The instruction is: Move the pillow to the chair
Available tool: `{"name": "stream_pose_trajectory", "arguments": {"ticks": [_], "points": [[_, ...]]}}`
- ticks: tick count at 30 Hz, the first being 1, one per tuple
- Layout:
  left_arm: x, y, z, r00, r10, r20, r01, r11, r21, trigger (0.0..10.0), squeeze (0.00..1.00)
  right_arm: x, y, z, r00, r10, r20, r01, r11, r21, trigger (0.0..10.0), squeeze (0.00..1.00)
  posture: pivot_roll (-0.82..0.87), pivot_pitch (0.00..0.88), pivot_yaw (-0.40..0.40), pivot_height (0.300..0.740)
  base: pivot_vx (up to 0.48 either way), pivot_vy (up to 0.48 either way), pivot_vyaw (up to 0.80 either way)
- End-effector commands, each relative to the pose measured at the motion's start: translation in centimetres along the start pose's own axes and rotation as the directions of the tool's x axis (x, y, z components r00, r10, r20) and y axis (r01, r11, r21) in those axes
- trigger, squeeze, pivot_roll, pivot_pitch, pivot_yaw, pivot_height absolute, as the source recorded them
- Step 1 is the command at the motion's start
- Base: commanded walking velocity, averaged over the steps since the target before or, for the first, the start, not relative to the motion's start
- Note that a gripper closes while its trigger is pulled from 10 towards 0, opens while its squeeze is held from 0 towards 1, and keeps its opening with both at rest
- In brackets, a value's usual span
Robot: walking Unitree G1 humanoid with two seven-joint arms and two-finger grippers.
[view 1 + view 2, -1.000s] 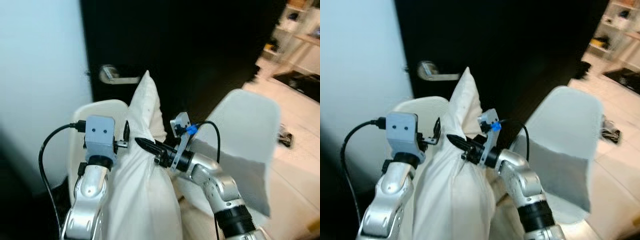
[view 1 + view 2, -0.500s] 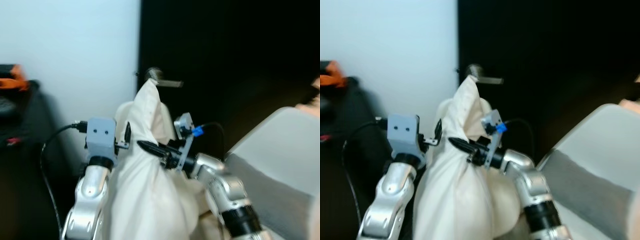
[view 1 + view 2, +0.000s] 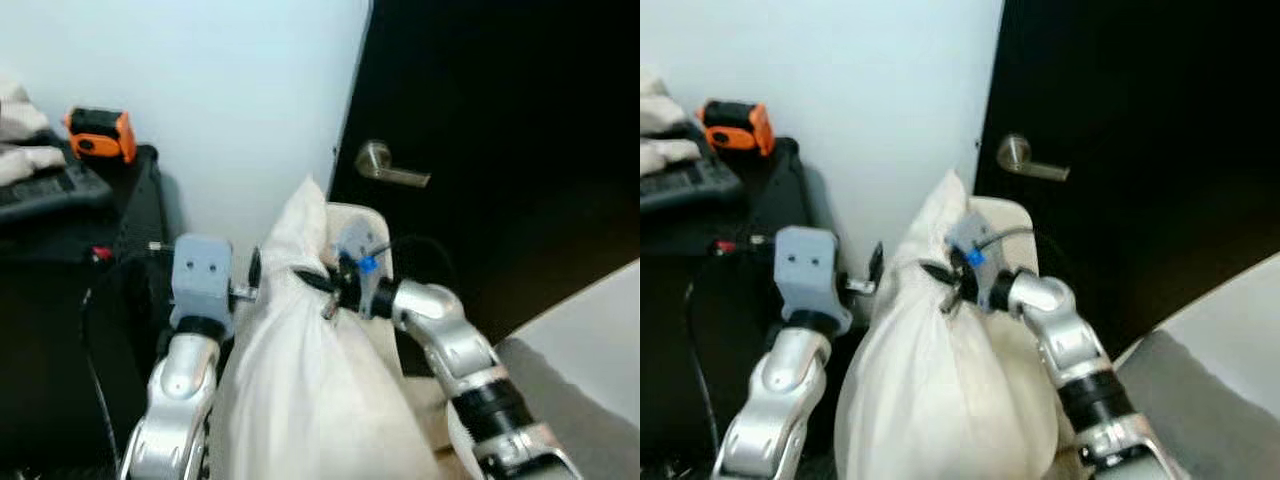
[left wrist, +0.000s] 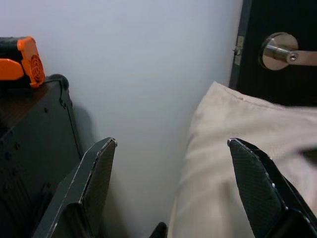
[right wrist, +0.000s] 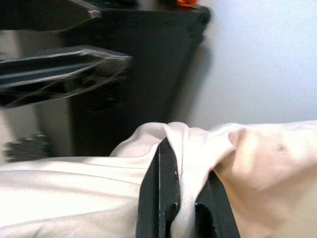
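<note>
Upright, the pillow [image 3: 940,370] hangs before the door [image 3: 1140,120], long axis vertical; right claw [image 3: 943,283] pinches its upper fabric; left claw [image 4: 173,198] open beside it; chair [image 3: 1210,370] lies rightward.

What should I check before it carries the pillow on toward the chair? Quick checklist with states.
1. Right gripper grip: ok; its fingers are shut on a fold of the pillow.
2. Left gripper hold: not ok; its fingers stand wide apart, one beside the pillow, nothing pinched.
3. Pillow off the floor: cannot tell; its lower end runs out of the eye views.
4. Clearance to the door handle: ok; the pillow's top corner sits below it, apart.
5. Black case on the robot's left: ok; apart from the left arm.
6. Chair position: ok; a white seat lies to the right.
</note>
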State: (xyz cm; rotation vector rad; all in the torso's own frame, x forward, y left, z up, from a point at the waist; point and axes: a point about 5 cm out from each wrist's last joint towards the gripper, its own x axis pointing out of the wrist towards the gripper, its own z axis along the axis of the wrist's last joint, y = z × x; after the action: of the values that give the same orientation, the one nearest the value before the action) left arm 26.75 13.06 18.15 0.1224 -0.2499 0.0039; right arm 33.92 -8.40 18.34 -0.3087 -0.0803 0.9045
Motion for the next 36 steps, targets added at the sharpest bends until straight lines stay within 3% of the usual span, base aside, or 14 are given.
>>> {"name": "stream_pose_trajectory", "arguments": {"ticks": [1,3,4,5,8,10,13,21,27,29,31,36], "points": [[-0.1,-0.6,-0.1,1.0,-0.025,-0.012,0.025,1.0,0.01,10.0,0.0,-0.6,-2.0,1.0,0.992,-0.123,0.022,0.124,0.988,-0.09,10.0,0.0,0.06,0.0,-0.142,0.74,0.0,-0.48,0.0],[-0.1,-0.6,-0.1,1.0,-0.025,-0.013,0.025,1.0,0.009,10.0,0.0,-0.5,-2.1,0.9,0.991,-0.132,0.005,0.132,0.983,-0.127,10.0,0.0,0.06,0.0,-0.142,0.74,0.0,-0.48,0.0],[-0.1,-0.6,-0.1,1.0,-0.024,-0.017,0.024,1.0,0.004,10.0,0.0,-0.4,-2.1,0.7,0.99,-0.135,-0.03,0.125,0.968,-0.216,10.0,0.0,0.06,0.0,-0.142,0.74,0.0,-0.428,0.0],[-0.1,-0.5,-0.1,1.0,-0.024,-0.018,0.024,1.0,0.002,10.0,0.0,-0.3,-2.1,0.6,0.99,-0.136,-0.046,0.121,0.961,-0.247,10.0,0.0,0.06,0.0,-0.142,0.74,0.0,-0.337,0.0],[-0.1,-0.6,-0.1,1.0,-0.023,-0.019,0.023,1.0,-0.001,10.0,0.0,0.0,-2.1,0.2,0.987,-0.137,-0.086,0.103,0.941,-0.323,10.0,0.0,0.07,0.0,-0.143,0.74,0.0,-0.112,0.0],[-0.1,-0.6,-0.1,1.0,-0.023,-0.019,0.023,1.0,-0.001,10.0,0.0,0.0,-2.1,0.2,0.987,-0.137,-0.086,0.103,0.941,-0.323,10.0,0.0,0.07,0.0,-0.143,0.74,0.0,0.0,0.0],[-0.1,-0.6,0.0,1.0,-0.021,-0.016,0.021,1.0,-0.004,10.0,0.0,0.8,-2.1,0.2,0.986,-0.125,-0.113,0.068,0.909,-0.412,10.0,0.0,0.07,0.0,-0.152,0.74,0.0,0.0,0.0],[-0.1,-0.6,0.1,1.0,-0.015,-0.014,0.014,1.0,-0.005,10.0,0.0,2.6,-1.2,1.7,0.996,-0.064,-0.057,0.03,0.885,-0.464,10.0,0.0,0.08,0.0,-0.158,0.74,0.0,0.0,0.0],[-0.3,-0.6,0.2,1.0,-0.007,-0.013,0.007,1.0,0.0,10.0,0.0,4.7,-0.2,3.0,0.999,-0.053,-0.007,0.04,0.838,-0.544,10.0,0.0,0.09,0.0,-0.165,0.74,0.0,0.0,0.0],[-0.3,-0.6,0.2,1.0,-0.007,-0.013,0.007,1.0,0.0,10.0,0.0,4.7,-0.2,3.0,0.999,-0.053,-0.007,0.04,0.838,-0.544,10.0,0.0,0.09,0.0,-0.165,0.74,0.0,0.0,0.0],[-0.4,-0.6,0.4,1.0,-0.001,-0.012,0.001,1.0,0.01,10.0,0.0,6.0,0.7,3.6,0.999,-0.032,0.021,0.038,0.82,-0.571,10.0,0.0,0.1,0.0,-0.165,0.74,0.0,0.0,0.0],[-0.5,-0.6,0.5,1.0,0.005,-0.009,-0.005,1.0,0.018,10.0,0.0,6.7,1.3,4.4,0.998,0.007,0.067,0.033,0.821,-0.57,10.0,0.0,0.1,0.0,-0.166,0.72,0.0,0.0,0.0]]}}
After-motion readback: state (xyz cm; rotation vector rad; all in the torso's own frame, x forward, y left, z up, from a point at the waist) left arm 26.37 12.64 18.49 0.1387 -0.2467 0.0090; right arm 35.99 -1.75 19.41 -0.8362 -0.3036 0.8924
